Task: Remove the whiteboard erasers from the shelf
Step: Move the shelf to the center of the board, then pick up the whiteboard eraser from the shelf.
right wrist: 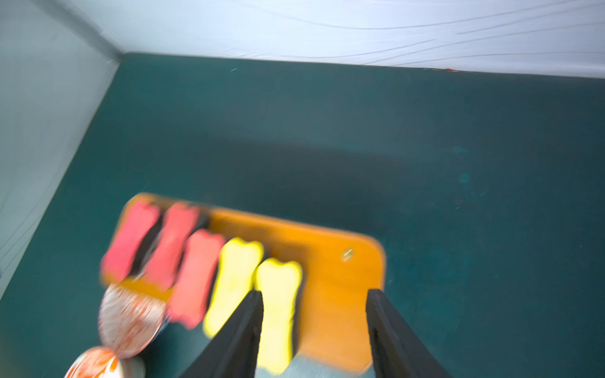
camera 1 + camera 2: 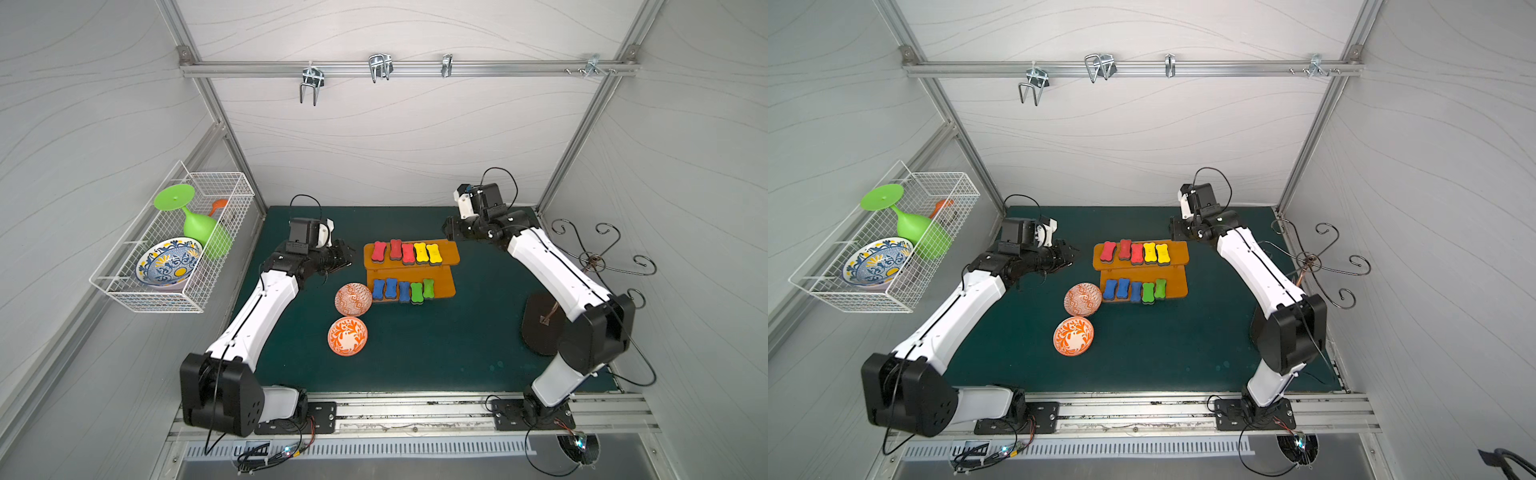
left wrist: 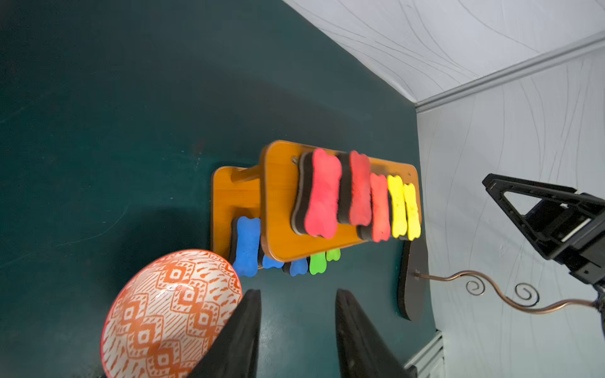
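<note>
Currently: 10 erasers [image 2: 408, 253] on shelf [image 2: 450, 248], none off. L gripper [image 2: 347, 254], R gripper [image 1: 314, 294]: jaws apart, empty. Best pinch end yellow eraser [image 2: 434, 253] across waist.

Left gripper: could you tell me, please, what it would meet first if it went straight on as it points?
Probably the shelf: the left gripper points at its near end, by the outermost red eraser. Whether board or eraser comes first is unclear.

The glossy orange-brown 2-tier shelf [image 2: 449, 249] stands upright on the counter [image 2: 415, 353]. Upper board: 3 red bone-shaped foam erasers [image 2: 395, 249] and 2 yellow erasers [image 2: 421, 252], side by side. Lower board: 3 blue erasers [image 2: 391, 288] and 2 green erasers [image 2: 417, 292] along its front edge.
</note>
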### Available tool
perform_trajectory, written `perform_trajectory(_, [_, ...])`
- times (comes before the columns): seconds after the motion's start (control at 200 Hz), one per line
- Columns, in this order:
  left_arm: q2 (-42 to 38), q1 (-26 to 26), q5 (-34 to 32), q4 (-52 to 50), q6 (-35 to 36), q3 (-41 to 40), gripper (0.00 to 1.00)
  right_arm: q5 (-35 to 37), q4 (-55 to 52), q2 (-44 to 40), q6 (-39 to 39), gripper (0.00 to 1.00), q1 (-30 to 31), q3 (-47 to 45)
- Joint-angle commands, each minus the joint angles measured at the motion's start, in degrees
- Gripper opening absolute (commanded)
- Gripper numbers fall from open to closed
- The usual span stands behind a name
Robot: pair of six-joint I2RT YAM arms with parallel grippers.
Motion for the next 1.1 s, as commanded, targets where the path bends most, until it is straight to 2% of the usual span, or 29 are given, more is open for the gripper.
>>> perform_trajectory(0.0, [-2.53,-1.4,-6.46,-0.91,2.92,-3.58,0.4,4.04,-2.82,-2.51,-0.88,0.55,2.33,-3.86])
perform_trajectory(0.155, [-3.92,-3.24,-6.32,-1.02,3.02,-4.92,0.41,5.66,-4.2,-2.12,-1.85,0.56,5.38,-4.82])
perform_trajectory(0.515, [-2.82,-3.76,-4.68,-1.37,3.2,-3.93,0.42,5.24,-4.17,3.67,-3.02,0.59,5.35,-3.35])
perform_trajectory(1.095, [-1.18,-3.76,-3.71,-1.21,3.68,-3.6,0.43,4.36,-2.84,7.67,-2.93,0.58,5.23,-1.66])
